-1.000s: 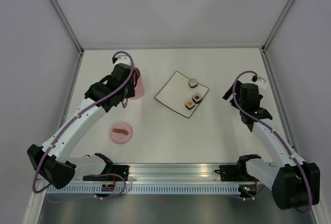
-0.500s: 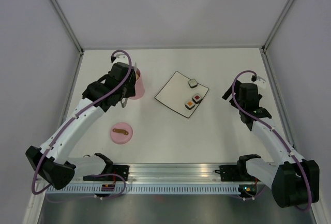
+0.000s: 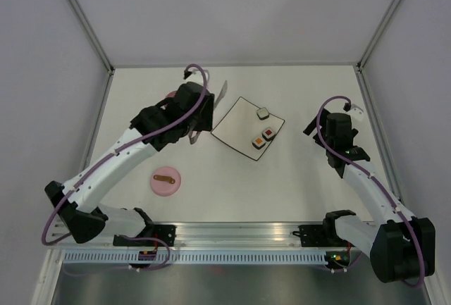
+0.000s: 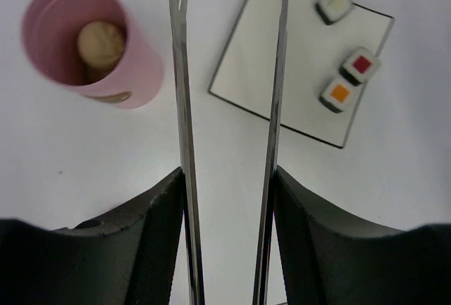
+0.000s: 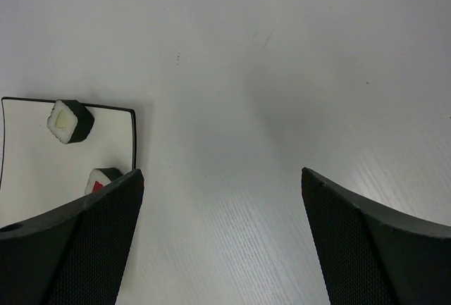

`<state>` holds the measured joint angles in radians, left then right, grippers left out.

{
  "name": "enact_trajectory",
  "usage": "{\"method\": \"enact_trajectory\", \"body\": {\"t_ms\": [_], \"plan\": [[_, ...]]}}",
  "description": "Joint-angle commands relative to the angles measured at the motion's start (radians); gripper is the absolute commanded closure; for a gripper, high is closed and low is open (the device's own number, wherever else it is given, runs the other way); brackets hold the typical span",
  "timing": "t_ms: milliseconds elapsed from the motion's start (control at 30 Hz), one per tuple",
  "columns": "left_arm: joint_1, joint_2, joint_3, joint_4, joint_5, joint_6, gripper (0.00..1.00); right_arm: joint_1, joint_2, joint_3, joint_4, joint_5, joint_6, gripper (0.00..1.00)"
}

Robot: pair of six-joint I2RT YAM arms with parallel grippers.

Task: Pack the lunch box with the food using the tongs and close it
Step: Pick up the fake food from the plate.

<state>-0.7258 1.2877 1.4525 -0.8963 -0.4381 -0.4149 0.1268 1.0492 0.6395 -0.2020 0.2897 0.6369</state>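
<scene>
My left gripper [image 4: 229, 203] holds the silvery tongs [image 4: 180, 72], whose two arms stand apart and empty. The tong tips are beside the far-left edge of the white plate [image 4: 261, 72]. Three sushi rolls lie on it: a pale-centred one [image 4: 333, 4], a red one [image 4: 360, 65] and an orange one [image 4: 338, 94]. The pink lunch box [image 4: 95, 51] stands open to the left with a beige ball [image 4: 101, 43] inside. From above it is mostly hidden behind my left arm, with only a pink sliver [image 3: 171, 94] showing. My right gripper [image 5: 222, 196] stands open over bare table, right of the plate [image 5: 42, 150].
The round pink lid [image 3: 166, 181] with its brown handle lies on the table near my left arm's base side. Grey walls close in the table on three sides. A metal rail [image 3: 239, 234] runs along the near edge.
My left arm has swung right from over the lunch box toward the plate, carrying the tongs. The tong arms have spread wider. The right arm has not moved.
</scene>
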Motion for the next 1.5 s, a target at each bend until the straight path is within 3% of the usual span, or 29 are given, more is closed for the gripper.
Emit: {"method": "enact_trajectory", "body": {"t_ms": [0,267,633,1067,1467], "plan": [[-0.109,0.097,0.086,0.102,0.053,0.01,0.44,-0.001,-0.006,0.017,0.007,-0.003,0.033,0.02],[-0.173,0.32,0.144,0.272,0.162,0.001,0.46,-0.001,-0.07,-0.015,-0.03,0.017,0.017,0.02],[-0.201,0.486,0.221,0.284,0.187,0.03,0.46,-0.001,-0.106,-0.054,-0.033,0.002,0.03,0.02],[-0.248,0.601,0.244,0.255,-0.017,-0.038,0.46,-0.001,-0.089,-0.067,-0.014,-0.014,0.03,0.02],[-0.245,0.668,0.266,0.247,-0.05,-0.067,0.44,-0.001,-0.114,-0.081,-0.017,0.0,0.015,0.02]]}}
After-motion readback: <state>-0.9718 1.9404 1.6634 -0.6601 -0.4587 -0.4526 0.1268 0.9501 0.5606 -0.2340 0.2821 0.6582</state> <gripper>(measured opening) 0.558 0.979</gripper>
